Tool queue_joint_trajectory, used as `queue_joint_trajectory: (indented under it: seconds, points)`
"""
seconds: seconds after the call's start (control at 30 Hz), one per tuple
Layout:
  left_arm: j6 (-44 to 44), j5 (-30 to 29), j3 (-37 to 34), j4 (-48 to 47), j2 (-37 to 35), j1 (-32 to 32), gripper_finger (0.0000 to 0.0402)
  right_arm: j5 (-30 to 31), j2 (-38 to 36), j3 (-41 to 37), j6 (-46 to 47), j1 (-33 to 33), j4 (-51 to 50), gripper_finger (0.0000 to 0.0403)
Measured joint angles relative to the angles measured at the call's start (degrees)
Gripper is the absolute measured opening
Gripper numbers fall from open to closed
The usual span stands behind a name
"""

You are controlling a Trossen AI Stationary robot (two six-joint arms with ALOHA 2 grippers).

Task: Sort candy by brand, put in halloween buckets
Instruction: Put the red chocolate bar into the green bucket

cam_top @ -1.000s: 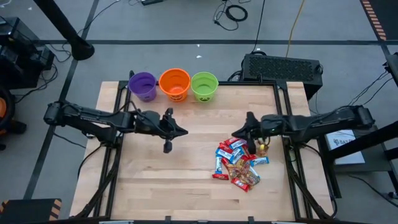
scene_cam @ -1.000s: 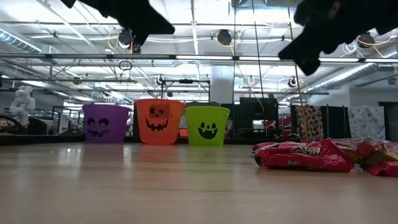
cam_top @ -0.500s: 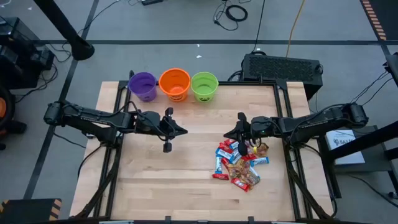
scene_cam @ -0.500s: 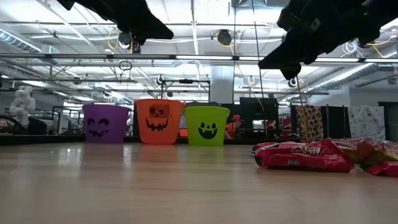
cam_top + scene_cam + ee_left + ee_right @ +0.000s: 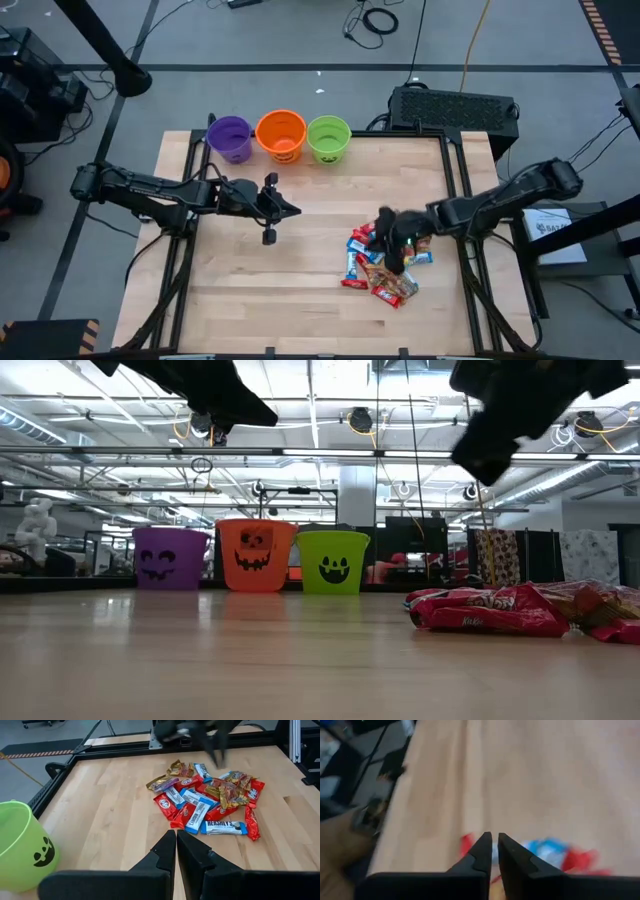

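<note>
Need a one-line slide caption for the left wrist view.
Left gripper shut above the table, facing the candy pile; green bucket beside it.

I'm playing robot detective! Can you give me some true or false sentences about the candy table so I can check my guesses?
1. Three buckets stand in a row: the purple bucket, the orange bucket, then the green bucket. True.
2. The candy pile lies inside the orange bucket. False: it lies on the wooden table, far from the buckets.
3. The right gripper is above the candy pile. True.
4. The left gripper carries a candy bar. False: its jaws are shut with nothing between them.
5. All the wrappers are green. False: they are mostly red and blue, with some gold.
</note>
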Motion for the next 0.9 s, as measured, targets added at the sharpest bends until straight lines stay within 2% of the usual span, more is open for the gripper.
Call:
queue_joint_trajectory:
  seconds: [0.1, 0.2, 0.43, 0.57, 0.77, 0.9]
  points:
    - [-0.01, 0.00, 0.00, -0.37, 0.00, 0.00, 0.0025, 0.19, 2.29, 1.92, 5.76, 5.16, -4.73, 0.0051]
    - [-0.03, 0.00, 0.00, -0.74, 0.00, 0.00, 0.0025, 2.01, 5.31, 3.09, 10.20, 9.06, -5.02, 0.0080]
    - [-0.01, 0.00, 0.00, -0.71, 0.00, 0.00, 0.0025, 3.49, 14.67, 3.52, 16.01, 13.33, -4.18, 0.0128]
    - [-0.01, 0.00, 0.00, -0.69, 0.00, 0.00, 0.0025, 3.46, 18.96, 3.48, 16.92, 14.05, -0.89, 0.0135]
    - [0.03, -0.11, 0.00, -0.68, 0.00, 0.00, 0.0025, 3.67, 21.52, 3.52, 17.78, 14.33, 1.99, 0.0129]
    - [0.26, -0.80, 0.00, -0.64, 0.00, 0.00, 0.0025, 6.61, 23.28, 3.50, 17.91, 14.31, 1.92, 0.0126]
